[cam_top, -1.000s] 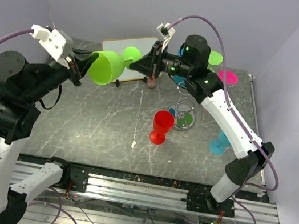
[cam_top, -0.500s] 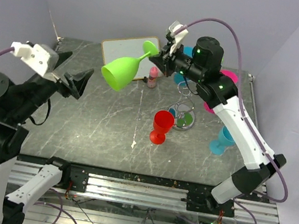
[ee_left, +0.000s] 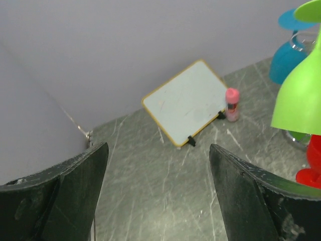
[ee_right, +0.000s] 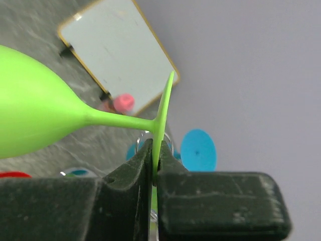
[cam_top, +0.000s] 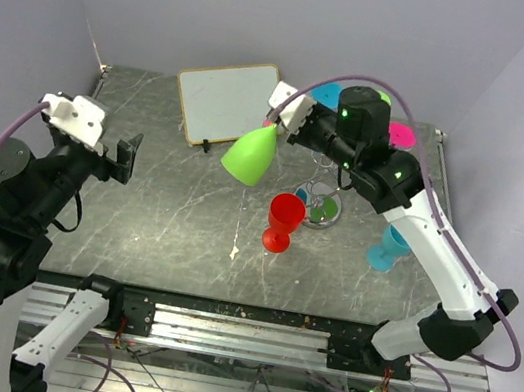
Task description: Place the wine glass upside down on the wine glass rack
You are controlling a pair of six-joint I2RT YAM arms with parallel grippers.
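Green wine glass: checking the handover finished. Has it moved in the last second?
Yes. In the top view the green wine glass moved right along the near edge of the white board, from its left end toward its right end.

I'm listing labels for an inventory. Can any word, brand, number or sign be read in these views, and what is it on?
No text can be read anywhere.
On the whiteboard: only faint smudges, no letters.
On the pink bottle: any label is too small and blurred to read.
On the green glass and the red glass: plain, no print visible.
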